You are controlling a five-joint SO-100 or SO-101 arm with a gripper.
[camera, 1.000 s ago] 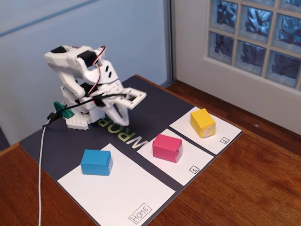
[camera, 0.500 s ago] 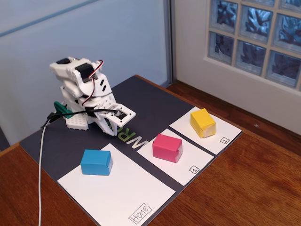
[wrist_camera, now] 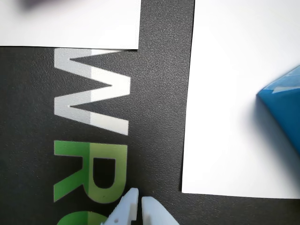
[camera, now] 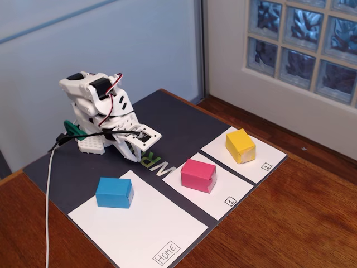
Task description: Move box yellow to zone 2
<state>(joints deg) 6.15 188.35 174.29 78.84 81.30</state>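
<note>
The yellow box point(camera: 240, 146) sits on the white sheet marked "2" point(camera: 265, 162) at the right in the fixed view. My gripper point(camera: 146, 139) is folded low at the back of the dark mat, far from the box. In the wrist view its white fingertips point(wrist_camera: 139, 200) are nearly together with nothing between them, over the mat's lettering. The yellow box is out of the wrist view.
A pink box point(camera: 198, 175) sits on the sheet marked "1" point(camera: 223, 198). A blue box point(camera: 114, 192) sits on the larger "Home" sheet point(camera: 150, 234) and shows at the right edge of the wrist view point(wrist_camera: 286, 108). A white cable point(camera: 48, 190) runs down the left.
</note>
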